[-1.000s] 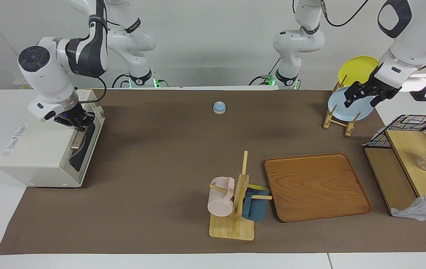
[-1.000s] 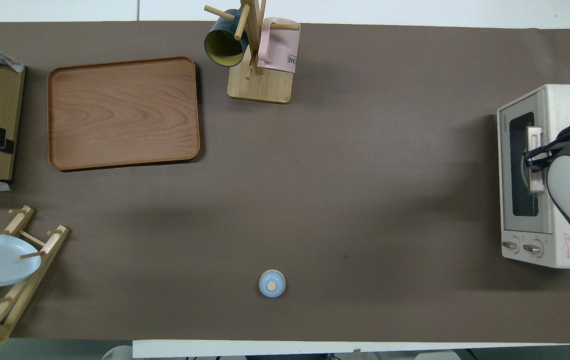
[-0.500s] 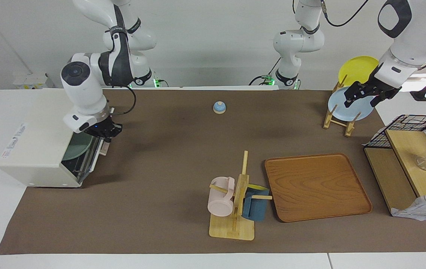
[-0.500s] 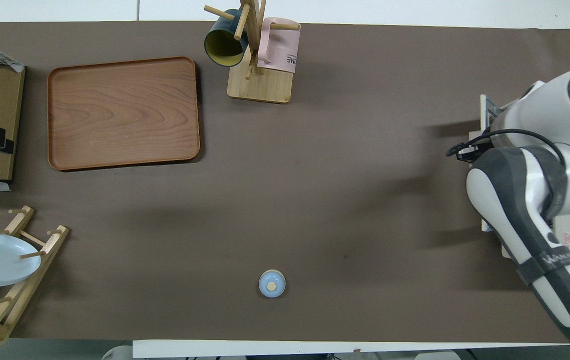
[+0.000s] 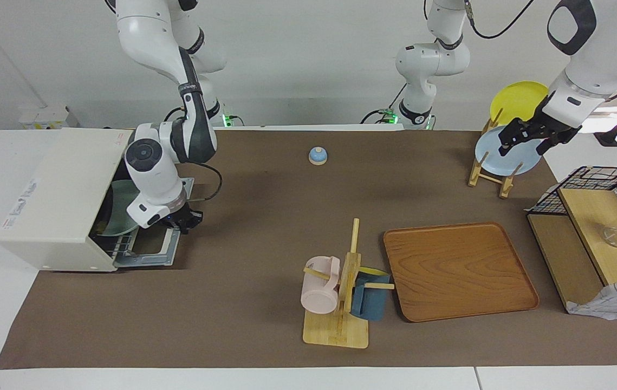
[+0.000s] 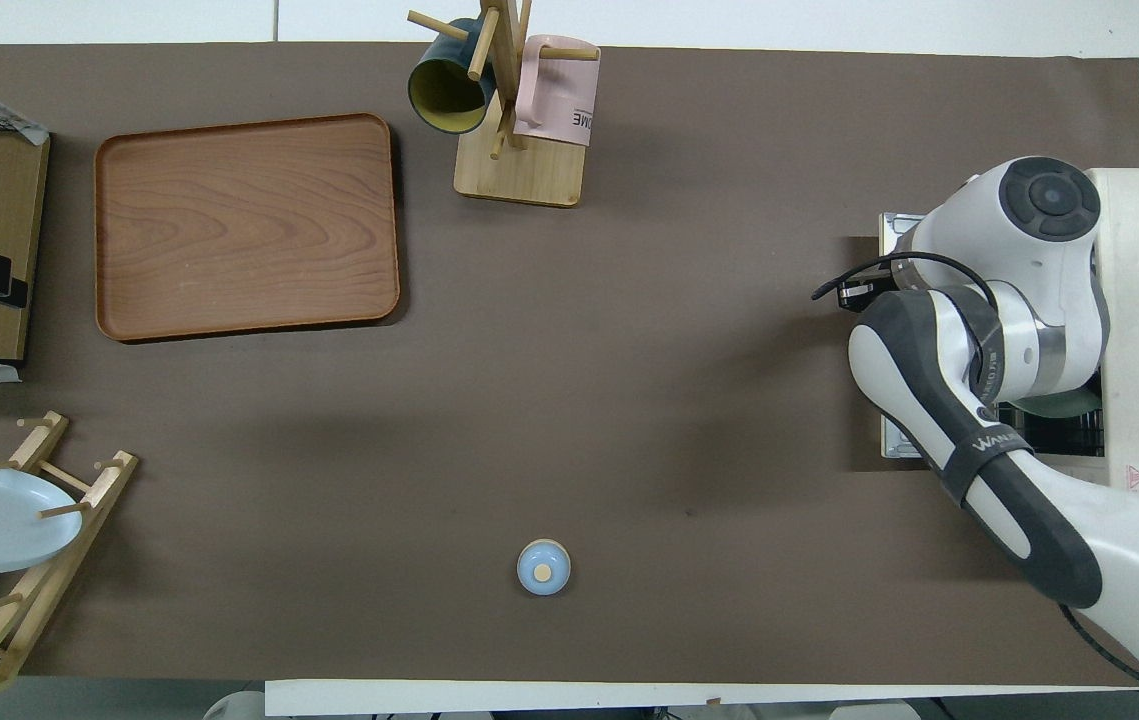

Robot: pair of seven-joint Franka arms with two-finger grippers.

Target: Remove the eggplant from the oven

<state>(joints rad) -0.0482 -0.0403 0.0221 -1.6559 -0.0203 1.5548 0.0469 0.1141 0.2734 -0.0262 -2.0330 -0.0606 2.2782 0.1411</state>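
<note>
Cream oven (image 5: 53,211) door down; right gripper (image 5: 183,221) at door edge.

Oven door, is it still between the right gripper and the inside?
No. The oven door lies fully down, and the right gripper is at its outer edge. A green plate sits on the rack; no eggplant shows.

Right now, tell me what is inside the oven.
Through the open oven: a green plate on the wire rack. No eggplant shows; the right gripper and arm cover part of the cavity.
</note>
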